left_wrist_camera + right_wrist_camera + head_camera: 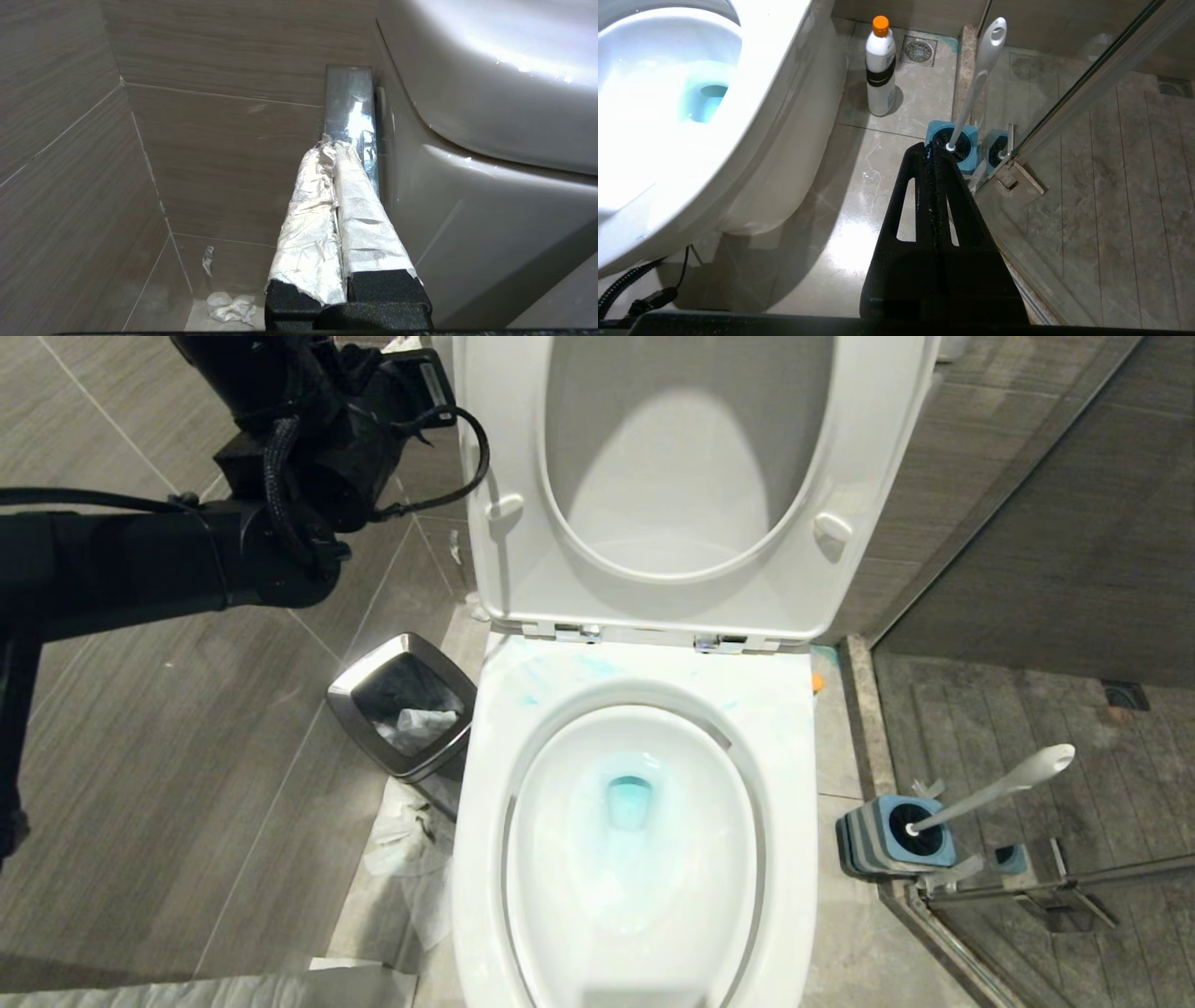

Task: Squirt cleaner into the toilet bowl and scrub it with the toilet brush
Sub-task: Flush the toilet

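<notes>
Both claws shut and empty; the toilet brush sits in its holder beside the toilet bowl.

The toilet brush (980,79) leans in its blue holder (959,144) on the floor just beyond the right gripper (934,151), whose fingers are pressed together on nothing. Its slim white handle ends in a rounded tip. The left gripper (335,148), its taped fingers closed and empty, is raised beside the lifted lid, well apart from the brush. Turquoise cleaner (628,800) pools in the toilet bowl (644,686); the orange-capped bottle (880,65) stands beside it.
</notes>
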